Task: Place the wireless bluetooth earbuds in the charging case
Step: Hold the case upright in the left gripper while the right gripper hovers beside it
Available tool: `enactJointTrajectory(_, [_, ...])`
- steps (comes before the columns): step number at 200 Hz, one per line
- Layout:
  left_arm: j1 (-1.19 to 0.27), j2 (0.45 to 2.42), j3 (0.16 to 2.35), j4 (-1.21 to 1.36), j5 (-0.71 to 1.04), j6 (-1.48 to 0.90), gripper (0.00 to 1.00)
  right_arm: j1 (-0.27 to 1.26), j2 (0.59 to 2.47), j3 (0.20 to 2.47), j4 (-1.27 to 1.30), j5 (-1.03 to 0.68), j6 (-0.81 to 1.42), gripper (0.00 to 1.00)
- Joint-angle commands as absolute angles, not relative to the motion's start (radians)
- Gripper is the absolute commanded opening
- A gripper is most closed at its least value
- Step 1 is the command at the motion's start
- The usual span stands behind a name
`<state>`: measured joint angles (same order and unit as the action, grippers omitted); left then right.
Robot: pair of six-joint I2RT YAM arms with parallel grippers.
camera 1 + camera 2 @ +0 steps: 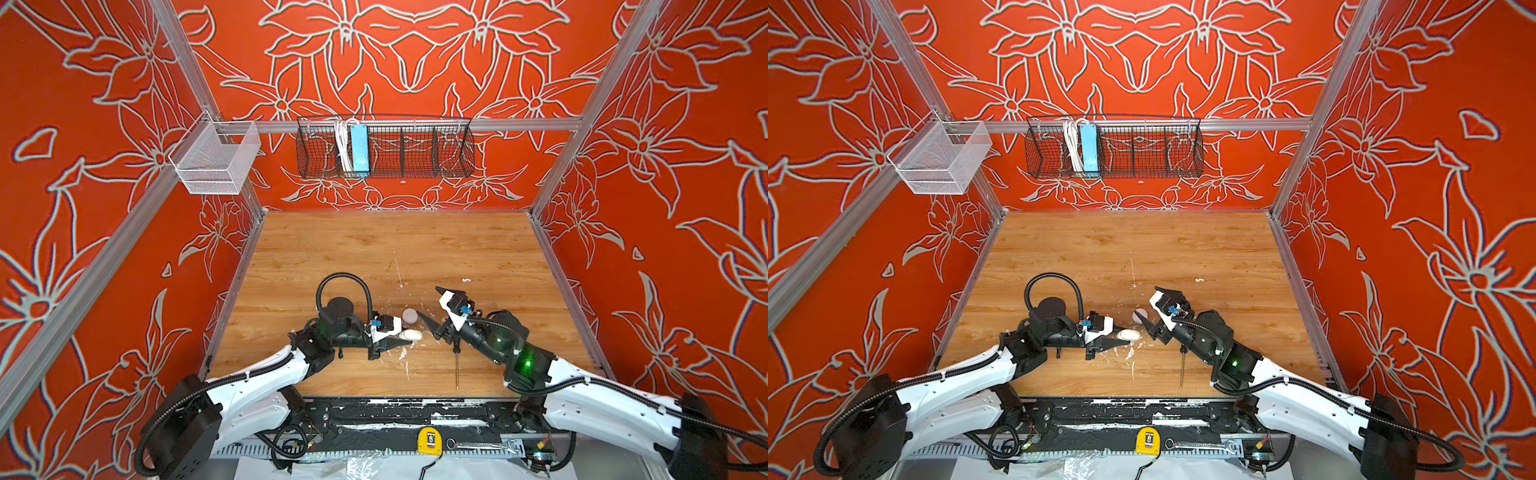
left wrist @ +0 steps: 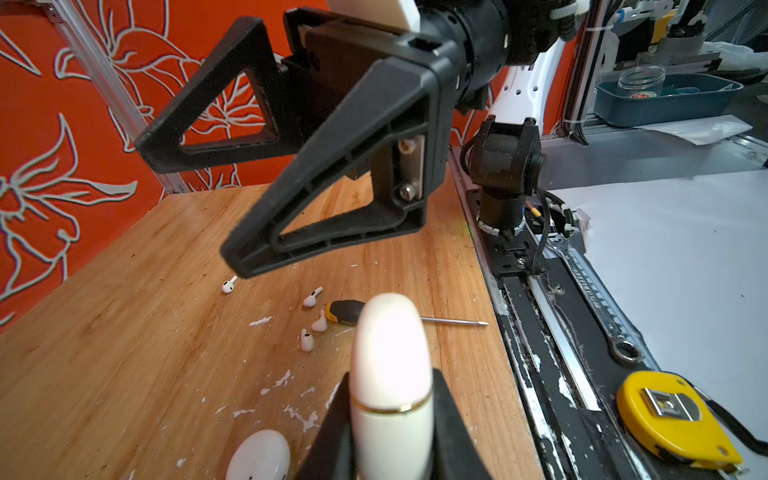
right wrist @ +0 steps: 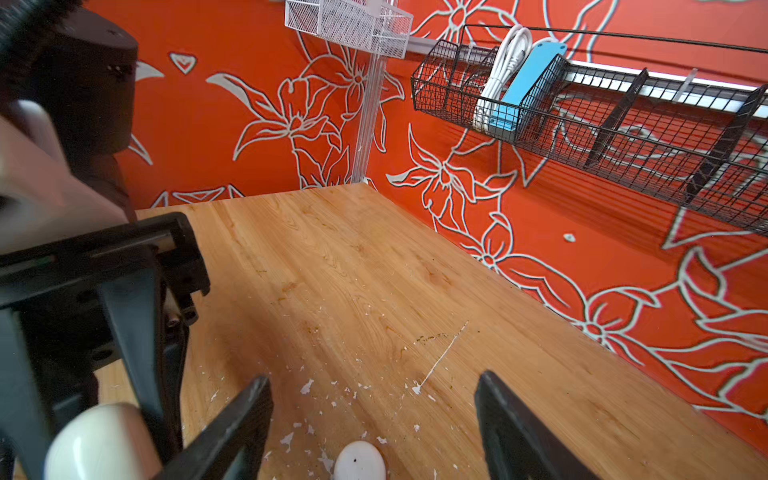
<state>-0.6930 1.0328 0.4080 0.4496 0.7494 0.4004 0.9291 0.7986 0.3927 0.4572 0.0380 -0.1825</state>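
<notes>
My left gripper [image 1: 401,337] [image 2: 390,376] is shut on the charging case [image 1: 412,334] [image 1: 1128,334] [image 2: 388,345] [image 3: 99,440], a smooth white clamshell with a gold seam, held edge-on just above the table. Several tiny white earbuds [image 2: 306,340] lie on the wood beyond it, beside a screwdriver handle, and one earbud [image 2: 229,285] [image 1: 466,280] lies apart. My right gripper [image 1: 430,301] [image 1: 1147,301] [image 3: 374,380] hangs open facing the case, holding nothing. In both top views the right arm hides most of the earbuds.
A second white rounded box [image 1: 409,316] [image 2: 258,457] [image 3: 359,461] with small dark marks sits on the table below the right jaws. A screwdriver [image 2: 345,311] [image 1: 457,365] lies near the front. White paint flecks dot the wood. A tape measure [image 2: 677,419] and wrench [image 2: 598,299] rest on the front rail.
</notes>
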Motion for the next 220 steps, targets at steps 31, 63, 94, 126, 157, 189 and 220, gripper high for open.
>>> enactJointTrajectory(31, [-0.693, 1.023, 0.408, 0.489, 0.607, 0.368, 0.0, 0.928, 0.724, 0.357, 0.521, -0.211, -0.206, 0.88])
enactJointTrajectory(63, [-0.693, 1.008, 0.401, 0.499, 0.613, 0.37, 0.0, 0.928, 0.761, 0.379, 0.496, -0.199, -0.205, 0.86])
enactJointTrajectory(94, [-0.693, 0.996, 0.395, 0.498, 0.614, 0.372, 0.0, 0.928, 0.807, 0.402, 0.481, -0.161, -0.202, 0.84])
enactJointTrajectory(126, [-0.693, 0.996, 0.385, 0.517, 0.615, 0.369, 0.0, 0.928, 0.829, 0.405, 0.486, -0.174, -0.206, 0.84])
enactJointTrajectory(157, [-0.693, 0.996, 0.387, 0.517, 0.622, 0.365, 0.0, 0.928, 0.86, 0.412, 0.488, -0.146, -0.209, 0.83])
enactJointTrajectory(189, [-0.693, 0.996, 0.386, 0.518, 0.632, 0.368, 0.0, 0.928, 0.901, 0.43, 0.479, -0.135, -0.206, 0.81])
enactJointTrajectory(220, [-0.693, 0.997, 0.391, 0.514, 0.658, 0.373, 0.0, 0.928, 0.92, 0.441, 0.476, -0.079, -0.199, 0.8])
